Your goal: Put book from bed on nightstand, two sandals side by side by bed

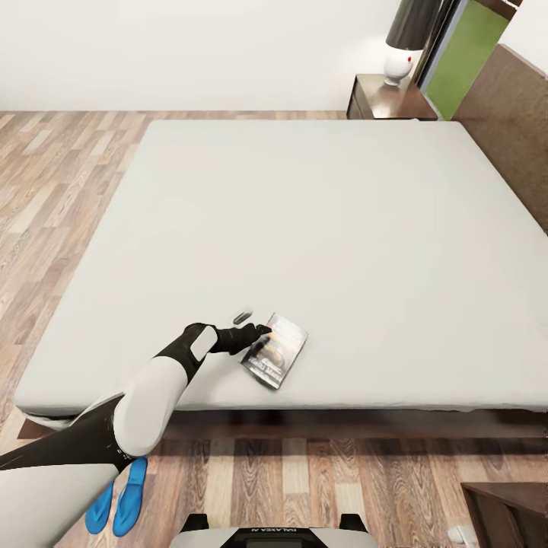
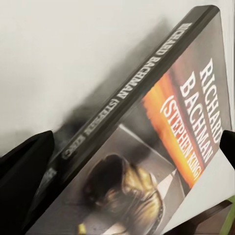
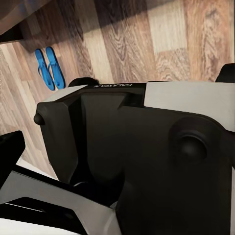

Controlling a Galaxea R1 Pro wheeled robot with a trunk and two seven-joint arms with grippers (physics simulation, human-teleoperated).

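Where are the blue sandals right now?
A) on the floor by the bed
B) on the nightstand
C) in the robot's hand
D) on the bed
A: the sandals lie side by side on the wooden floor beside the bed.

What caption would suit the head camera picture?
Left pincer reaches the book near the bed's front edge; two blue sandals lie together on the floor.

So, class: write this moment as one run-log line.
left gripper: open around book | book: on bed, near edge | two sandals: side by side on floor | nightstand: far corner
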